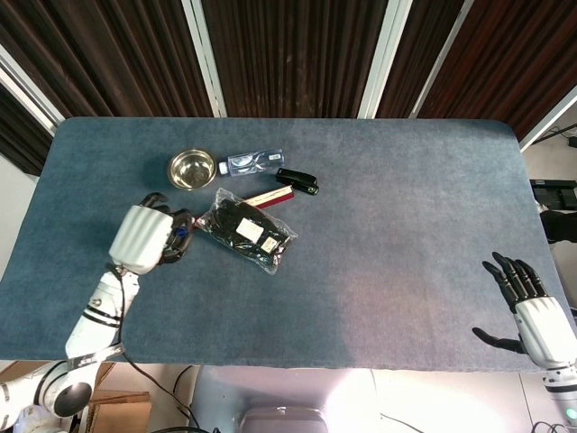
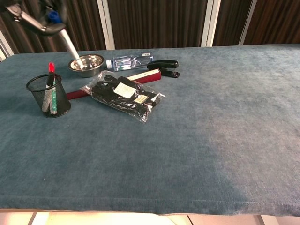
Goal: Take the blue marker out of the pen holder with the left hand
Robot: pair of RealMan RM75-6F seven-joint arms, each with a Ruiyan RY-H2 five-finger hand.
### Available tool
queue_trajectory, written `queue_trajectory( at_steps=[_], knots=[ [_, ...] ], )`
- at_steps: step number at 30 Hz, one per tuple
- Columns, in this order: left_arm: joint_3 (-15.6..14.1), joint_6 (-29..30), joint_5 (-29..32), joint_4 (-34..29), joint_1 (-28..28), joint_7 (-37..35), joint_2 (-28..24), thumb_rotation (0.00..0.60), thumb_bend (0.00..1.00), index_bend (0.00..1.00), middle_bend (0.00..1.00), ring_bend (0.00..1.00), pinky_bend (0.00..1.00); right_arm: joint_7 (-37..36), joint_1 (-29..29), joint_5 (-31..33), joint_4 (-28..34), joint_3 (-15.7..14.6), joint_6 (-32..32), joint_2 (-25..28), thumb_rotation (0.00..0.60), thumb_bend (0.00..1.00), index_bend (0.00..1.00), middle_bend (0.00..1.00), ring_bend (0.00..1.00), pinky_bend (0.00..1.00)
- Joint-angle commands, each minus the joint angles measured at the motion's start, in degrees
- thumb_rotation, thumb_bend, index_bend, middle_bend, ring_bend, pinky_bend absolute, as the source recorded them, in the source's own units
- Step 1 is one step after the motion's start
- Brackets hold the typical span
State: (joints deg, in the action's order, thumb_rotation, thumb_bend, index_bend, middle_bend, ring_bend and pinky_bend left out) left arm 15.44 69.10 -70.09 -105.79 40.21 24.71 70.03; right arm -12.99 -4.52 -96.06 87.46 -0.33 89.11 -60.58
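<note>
The black mesh pen holder stands on the left of the table with a red marker and a green one in it. My left hand is raised well above the holder and grips the blue marker, whose white barrel slants down to the right, clear of the holder's rim. In the head view the left hand covers the holder, and the marker's blue cap shows at its fingers. My right hand hovers open at the table's front right edge and holds nothing.
Behind the holder are a steel bowl, a water bottle lying flat and a black stapler. A dark red bar and a plastic bag of black items lie just right of the holder.
</note>
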Motion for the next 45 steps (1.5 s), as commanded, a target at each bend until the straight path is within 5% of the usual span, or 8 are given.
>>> queue_trajectory(
  at_steps=[1,13,24,31,36,45],
  knots=[
    [0.9,-2.0,-0.1,4.2,5.3,4.5,8.1,0.6,0.42,0.67,0.75,0.62,0.31,0.0,0.2,0.1,0.1,0.0,0.2,0.1,0.6,0.15,0.0,0.02,0.0,0.0],
    [1.4,-1.8,-2.1,27.2,13.8,6.7,29.1,0.6,0.42,0.67,0.74,0.57,0.31,-0.2,0.6,0.0,0.7,-0.3,0.6,1.3,0.6,0.15,0.0,0.02,0.0,0.0],
    [0.4,-4.4,0.7,38.3,14.6,7.2,36.3,0.6,0.4,0.6,0.66,0.49,0.28,-0.3,0.3,0.1,0.6,-0.1,0.4,1.2,0.6,0.15,0.0,0.02,0.0,0.0],
    [2.3,-8.9,8.9,29.9,13.5,11.6,32.3,0.6,0.31,0.02,0.21,0.11,0.09,0.1,0.1,-0.1,1.0,0.0,0.3,1.2,0.6,0.15,0.0,0.02,0.0,0.0],
    [4.3,-8.8,12.8,20.2,12.3,12.4,26.5,0.6,0.3,0.0,0.09,0.03,0.04,0.3,0.0,-0.3,1.3,0.1,0.4,1.4,0.6,0.15,0.0,0.02,0.0,0.0],
    [5.0,-0.1,14.8,6.4,5.9,14.8,13.0,0.6,0.3,0.0,0.1,0.03,0.04,0.0,0.4,0.0,1.0,-0.1,0.8,1.5,0.6,0.15,0.0,0.02,0.0,0.0]
  ],
)
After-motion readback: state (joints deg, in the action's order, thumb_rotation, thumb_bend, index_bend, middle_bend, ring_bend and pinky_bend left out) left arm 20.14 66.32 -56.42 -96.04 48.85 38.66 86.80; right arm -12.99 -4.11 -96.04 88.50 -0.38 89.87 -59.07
